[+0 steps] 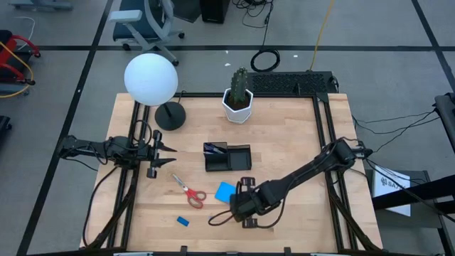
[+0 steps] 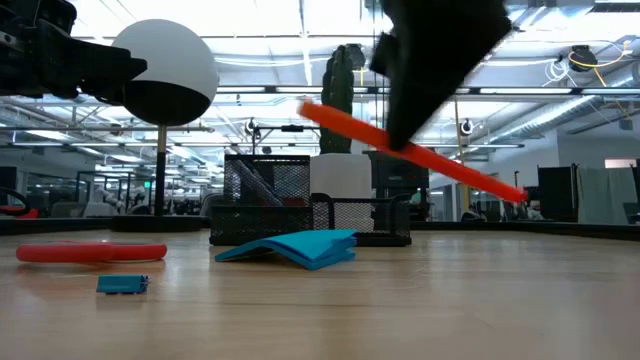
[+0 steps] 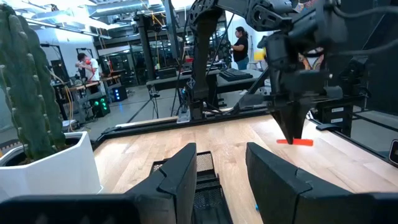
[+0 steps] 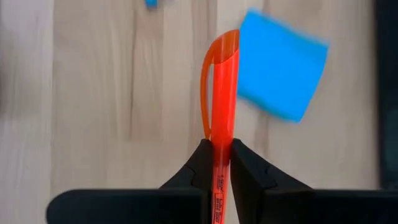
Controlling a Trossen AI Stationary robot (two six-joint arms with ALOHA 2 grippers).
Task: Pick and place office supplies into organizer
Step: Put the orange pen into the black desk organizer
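Gripping the orange pen (image 4: 222, 106) between its two dark fingers, the right hand (image 4: 217, 155) is carrying it clear of the counter (image 1: 298, 142), near the front, just beside the blue pad (image 1: 226, 190). The pinch is sitting partway along the barrel, so in the low view the pen is slanting, one end drooping lower than the other. It is looking like a light, stiff, smooth plastic thing; I would judge a grip nearer the middle to be steadier, since a slick barrel can swivel or slide in narrow fingers. The clip end is pointing away from the wrist.

The organizer (image 1: 229, 158) is standing at mid-counter, a little behind the right hand, with something dark already standing in its taller mesh part. The scissors (image 1: 189, 190) and the small blue block (image 1: 183, 221) are lying flat, well apart from it. The pad is looking thin and floppy, one edge curling up, so it is likely needing an edge grip.

The left hand (image 1: 165, 153) is waiting at the left side, fingers parted and holding nothing.
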